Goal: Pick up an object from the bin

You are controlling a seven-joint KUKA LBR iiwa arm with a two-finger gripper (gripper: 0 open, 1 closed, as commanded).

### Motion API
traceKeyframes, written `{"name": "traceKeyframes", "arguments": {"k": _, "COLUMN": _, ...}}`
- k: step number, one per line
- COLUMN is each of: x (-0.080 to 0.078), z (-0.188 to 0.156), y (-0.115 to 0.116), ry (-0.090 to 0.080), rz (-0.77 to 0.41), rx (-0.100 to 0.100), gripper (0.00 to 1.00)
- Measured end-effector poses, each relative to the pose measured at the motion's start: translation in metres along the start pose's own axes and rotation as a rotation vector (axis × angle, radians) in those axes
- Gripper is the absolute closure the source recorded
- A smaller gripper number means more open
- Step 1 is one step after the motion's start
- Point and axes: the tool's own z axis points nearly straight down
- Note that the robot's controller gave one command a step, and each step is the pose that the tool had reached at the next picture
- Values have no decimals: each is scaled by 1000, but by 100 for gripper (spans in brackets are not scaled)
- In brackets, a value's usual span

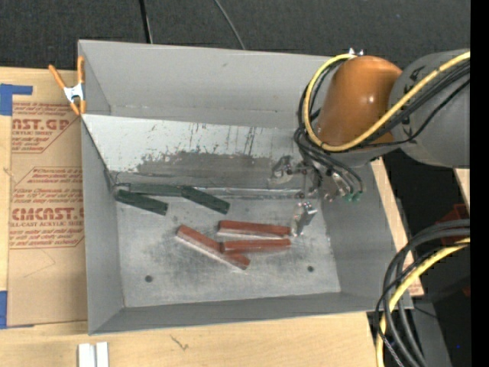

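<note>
Here's the big grey metal bin [229, 75], sloped walls all round and a scuffed, scratched floor. Reaching in from the right is the grey robot arm [435, 121], with its rounded orange cover [359, 98] and yellow and black cables looped round it, hanging over the bin's right side.

Down on the floor, near the middle, is a small cluster of long red-brown flat bars. The uppermost red-brown bar [252, 228] lies nearly level. A second red-brown bar [256, 244] sits just below it and alongside. A third, slanted red-brown bar [202, 241] runs from upper left to lower right, with its lower end tucked against the other two (they look to be touching there).

Further back and to the left lie two dark green flat bars, well apart from the red ones. The left green bar [141, 202] and the right green bar [205, 199] both tilt a little.

Now the metal gripper [303, 219]. It is low in the bin, right at the right-hand end of the uppermost red-brown bar. Whether it's open, closed or gripping that bar, I honestly cannot tell from here. Nothing lies between it and the bar.
</note>
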Motion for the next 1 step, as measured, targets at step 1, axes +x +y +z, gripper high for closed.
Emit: {"name": "traceKeyframes", "arguments": {"k": 1, "x": 22, "z": 12, "y": 30, "ry": 0, "rz": 125, "rx": -1, "gripper": 0}}
